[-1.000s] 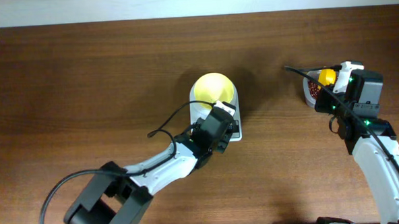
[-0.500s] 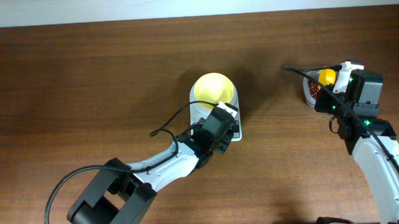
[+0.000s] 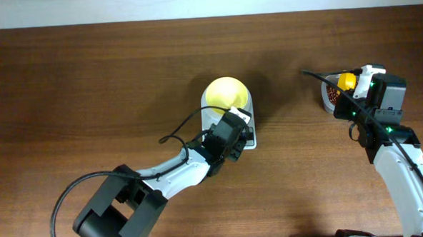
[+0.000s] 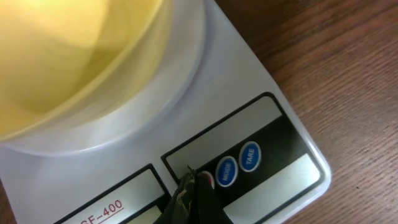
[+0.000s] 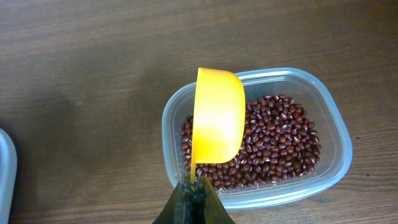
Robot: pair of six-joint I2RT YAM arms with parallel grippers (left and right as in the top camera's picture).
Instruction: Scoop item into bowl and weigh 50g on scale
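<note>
While the left gripper stands fully closed with nothing held, its joined tips sit at the red button of the scale, just beside the 2 blue buttons; whether they press it cannot be told. On the scale's platform rests the pale yellow bowl, and no beans show in the part of it in view. Well apart from the scale, on the right arm's side, lies the clear container holding the reddish-brown beans. The right gripper is clamped tight on the handle of the yellow scoop, which hangs over the container's half nearer the scale. The scoop's long axis runs straight out from the fingers, across the container's short width, and no beans show on it. Scooping looks to fall to the right arm, by far the nearer: the cup must dip into the pile directly beneath, then travel back toward the scale to reach the bowl.
</note>
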